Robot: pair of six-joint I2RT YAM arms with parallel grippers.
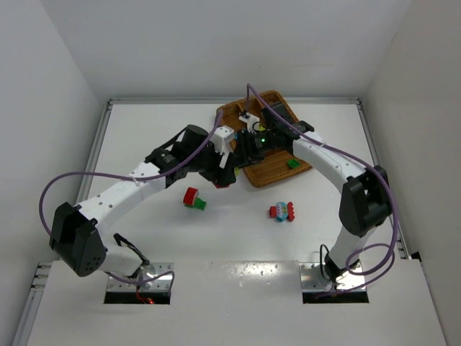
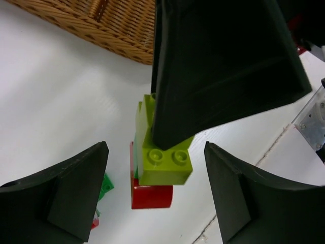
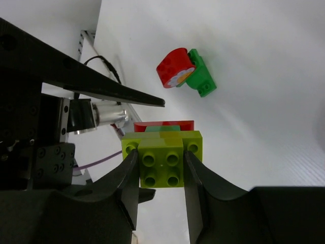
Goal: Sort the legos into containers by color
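The yellow-green lego (image 3: 162, 150), red lego (image 2: 151, 195) attached, is clamped by right pincer (image 3: 161, 165); it sits mid-frame between the wide, empty fingers of left pincer (image 2: 156, 152).

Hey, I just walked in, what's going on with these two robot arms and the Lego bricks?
The right hand clamps a yellow-green brick with a red brick stuck to it, beside the wicker tray. The left hand sits open on either side of that stack, not gripping. One green brick lies in the tray. A red-and-green clump and a red-and-blue clump lie on the table.
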